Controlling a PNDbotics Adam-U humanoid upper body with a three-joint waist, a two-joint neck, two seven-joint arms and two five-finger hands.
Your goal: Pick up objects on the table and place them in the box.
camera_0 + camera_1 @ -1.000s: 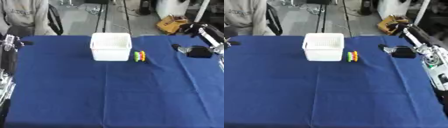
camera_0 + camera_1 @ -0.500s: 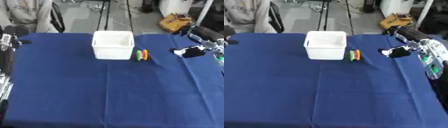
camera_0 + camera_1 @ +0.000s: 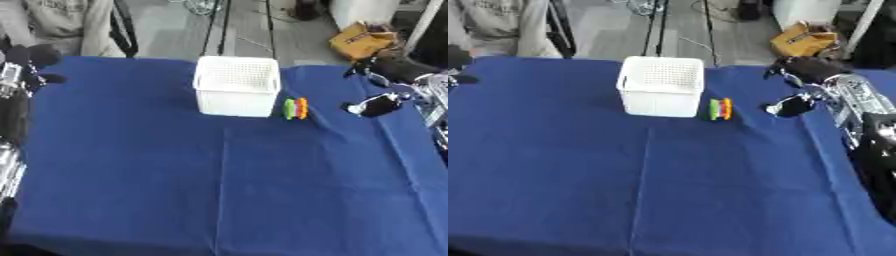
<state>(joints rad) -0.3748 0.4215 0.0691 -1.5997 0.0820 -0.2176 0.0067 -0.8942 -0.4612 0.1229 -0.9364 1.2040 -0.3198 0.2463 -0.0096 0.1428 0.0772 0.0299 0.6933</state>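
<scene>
Left eye view shows a blue-clothed table (image 3: pixel 219 190) w/ a white perforated box (image 3: pixel 236 85) standing upright near the far-centre edge. Just beside its right wall, on the cloth, lies a small stack of coloured pieces (image 3: pixel 295 108), green, yellow, orange/red side by side; what they are exactly can't be made out. They sit close to the box, whether touching its wall can't be told, and outside it. Right hand (image 3: pixel 805 70) comes in from the right, hovering over the table's far-right part, well right of the coloured pieces; fingers look open, and a dark thing w/ a pale end (image 3: pixel 789 106) shows just below it, but whether it's a held object, part of the hand or just lying on the cloth can't be told, so grip state is uncertain. Left hand (image 3: pixel 26 60) shows at the far-left edge near the table's corner, dark and open, its fingers apart. Box interior: mainly the mesh far wall is seen from this angle, nothing obviously in it. Progress, as a judgement: early. At least the coloured pieces are yet to go in, and nothing is seen placed so far. Remaining: bring a hand to the pieces, close on them, lift, carry the short way left over the box rim, release.
</scene>
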